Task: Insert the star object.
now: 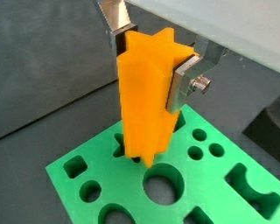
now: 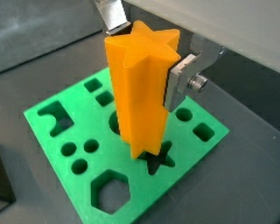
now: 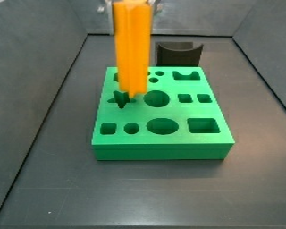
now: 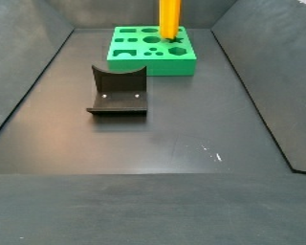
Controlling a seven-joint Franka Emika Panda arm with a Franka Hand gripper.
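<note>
The star object is a tall bright orange prism, held upright. My gripper is shut on its upper part, a silver finger on each side. It also shows in a wrist view. Its lower end hangs at the star-shaped hole of the green block, right at the hole's mouth. In a side view the prism stands over the star hole at the block's left side. In a side view it rises from the block.
A dark grey curved piece lies on the dark floor in front of the block, and shows behind it in a side view. The block has several other shaped holes. Sloping dark walls enclose the floor.
</note>
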